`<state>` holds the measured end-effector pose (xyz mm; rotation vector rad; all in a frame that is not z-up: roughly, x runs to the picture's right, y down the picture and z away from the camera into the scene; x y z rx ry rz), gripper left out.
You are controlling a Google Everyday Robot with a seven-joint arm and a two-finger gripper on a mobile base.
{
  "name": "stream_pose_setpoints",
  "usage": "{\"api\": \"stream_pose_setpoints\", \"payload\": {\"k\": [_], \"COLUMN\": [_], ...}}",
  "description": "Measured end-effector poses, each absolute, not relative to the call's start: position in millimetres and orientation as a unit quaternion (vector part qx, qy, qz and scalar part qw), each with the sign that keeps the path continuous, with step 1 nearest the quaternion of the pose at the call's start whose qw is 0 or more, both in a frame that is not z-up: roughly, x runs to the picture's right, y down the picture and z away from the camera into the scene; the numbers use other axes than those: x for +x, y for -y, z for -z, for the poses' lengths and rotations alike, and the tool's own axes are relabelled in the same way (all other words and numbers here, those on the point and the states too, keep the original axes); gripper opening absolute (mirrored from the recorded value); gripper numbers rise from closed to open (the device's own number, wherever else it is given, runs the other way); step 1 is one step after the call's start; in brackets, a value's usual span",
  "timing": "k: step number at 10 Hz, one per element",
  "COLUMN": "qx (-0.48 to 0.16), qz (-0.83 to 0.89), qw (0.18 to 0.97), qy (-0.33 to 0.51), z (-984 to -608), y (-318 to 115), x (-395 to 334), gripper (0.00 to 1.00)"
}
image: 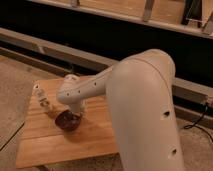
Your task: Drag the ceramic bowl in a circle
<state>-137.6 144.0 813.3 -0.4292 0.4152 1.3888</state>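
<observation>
This looks like a robot test room or lab rather than a home. The floor [15, 85] is bare and speckled, like concrete. A plain wooden table [95, 137] stands alone on it. Behind the table, long grey metal rails [60, 52] run across a dark wall, and metal legs [148, 10] stand on a wooden platform above them. A black cable [198, 123] trails loose over the floor at the right. A large white robot arm [145, 110] fills the foreground, and its gripper [75, 109] is over the table's left part, just above a dark bowl [67, 121].
</observation>
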Motion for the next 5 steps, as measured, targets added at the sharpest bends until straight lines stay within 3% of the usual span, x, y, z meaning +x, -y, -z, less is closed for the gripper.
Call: {"api": "stream_pose_setpoints", "payload": {"k": [5], "qx": [-0.195], "qz": [-0.63], "qw": [0.728], "qy": [-0.189], "z": [-813.4], "y": [-144.1], "x": [-137.5], "gripper": [0.8]}}
